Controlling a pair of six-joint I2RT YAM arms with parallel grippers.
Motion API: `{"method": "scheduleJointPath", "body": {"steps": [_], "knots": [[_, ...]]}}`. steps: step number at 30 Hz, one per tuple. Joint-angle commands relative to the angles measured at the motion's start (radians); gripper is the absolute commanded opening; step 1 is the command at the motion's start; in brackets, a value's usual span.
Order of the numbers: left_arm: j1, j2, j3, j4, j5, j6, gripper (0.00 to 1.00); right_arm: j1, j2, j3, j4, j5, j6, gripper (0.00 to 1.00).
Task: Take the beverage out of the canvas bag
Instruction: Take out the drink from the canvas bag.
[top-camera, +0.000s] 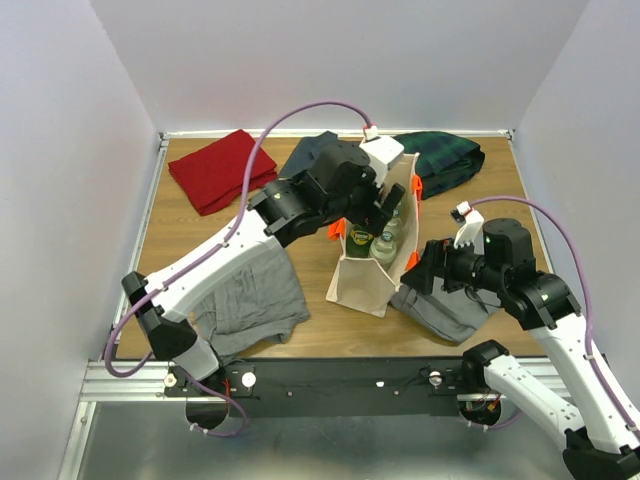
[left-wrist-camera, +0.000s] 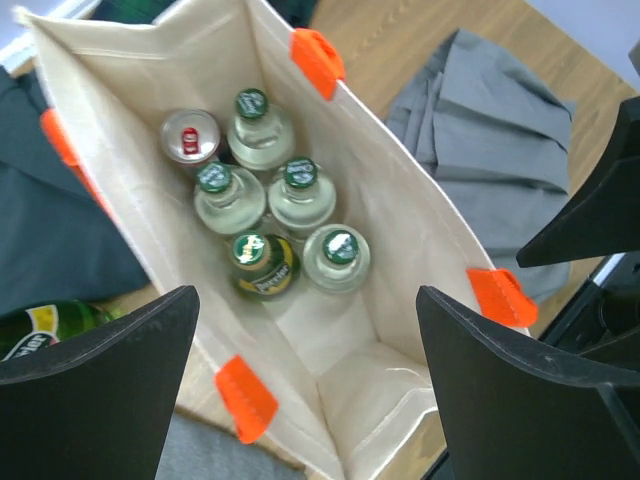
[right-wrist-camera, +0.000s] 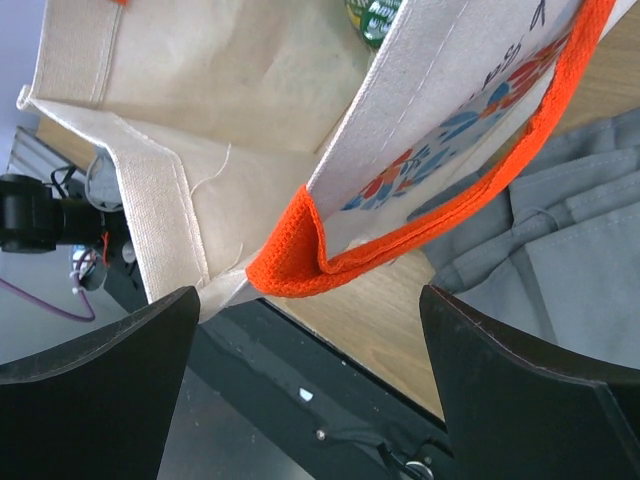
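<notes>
The beige canvas bag (top-camera: 362, 280) with orange handles stands upright mid-table, its mouth open. Inside, the left wrist view shows several clear green-capped bottles (left-wrist-camera: 300, 195), one green bottle (left-wrist-camera: 262, 265) and a can (left-wrist-camera: 190, 137), all clustered at the far end. My left gripper (left-wrist-camera: 305, 295) hovers open over the bag's mouth (top-camera: 385, 210), touching nothing. My right gripper (top-camera: 418, 268) is up near the bag's rim on the right side, open. The bag's orange handle (right-wrist-camera: 300, 262) hangs between its fingers, ungripped. Another green bottle (left-wrist-camera: 40, 325) lies outside the bag.
Grey clothes lie left (top-camera: 255, 295) and right (top-camera: 450, 310) of the bag. A red cloth (top-camera: 220, 168), a navy cloth (top-camera: 305, 152) and a dark plaid cloth (top-camera: 445, 158) lie along the back. White walls enclose the table; a black rail (top-camera: 340, 378) runs along its front.
</notes>
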Motion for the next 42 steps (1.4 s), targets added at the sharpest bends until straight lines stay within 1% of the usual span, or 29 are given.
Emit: {"method": "scheduleJointPath", "body": {"steps": [1, 7, 17, 24, 37, 42], "knots": [[-0.04, 0.07, 0.082, -0.062, -0.032, -0.013, 0.99, 0.004, -0.012, -0.007, -0.101, -0.059, -0.037, 1.0], [-0.073, 0.128, 0.128, -0.085, -0.048, -0.021, 0.99, 0.004, -0.023, -0.007, -0.127, -0.072, -0.031, 1.0], [-0.079, 0.185, 0.077, -0.079, -0.107, -0.06, 0.99, 0.004, -0.038, -0.016, -0.135, -0.078, -0.005, 1.0], [-0.079, 0.242, 0.062, -0.03, -0.121, -0.082, 0.99, 0.004, -0.055, -0.021, -0.126, -0.049, 0.003, 1.0], [-0.011, 0.283, 0.076, -0.014, -0.132, -0.097, 0.99, 0.004, -0.097, -0.02, -0.12, -0.006, 0.017, 1.0], [0.028, 0.282, 0.056, -0.01, -0.094, -0.125, 0.99, 0.004, -0.1, -0.021, -0.118, 0.004, 0.021, 1.0]]}}
